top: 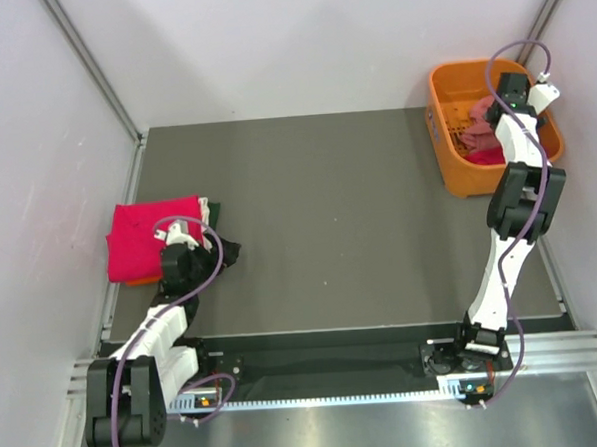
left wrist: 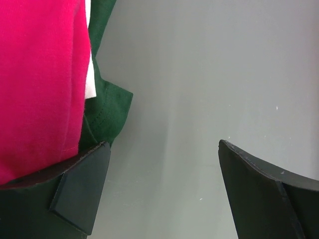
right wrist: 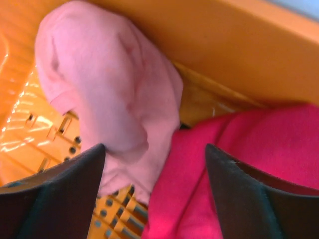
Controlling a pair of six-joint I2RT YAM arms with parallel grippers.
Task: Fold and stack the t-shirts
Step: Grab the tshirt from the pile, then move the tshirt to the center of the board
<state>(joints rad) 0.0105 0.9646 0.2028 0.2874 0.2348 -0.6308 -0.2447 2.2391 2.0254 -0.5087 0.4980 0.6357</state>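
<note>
Left fingers (left wrist: 82, 191) spread wide, empty, beside folded magenta-red t-shirt (top: 149, 236) atop dark green t-shirt (left wrist: 107, 107) on worktop (top: 328, 212); right fingers (right wrist: 241, 191) spread wide, empty, over salmon-pink t-shirt (right wrist: 104, 84) in orange basket (top: 467, 182)

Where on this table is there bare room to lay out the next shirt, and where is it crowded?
Free: the wide dark tabletop between the folded shirt stack on the left and the orange basket at the far right corner. Crowded: the left edge by the stack, and inside the basket.
</note>
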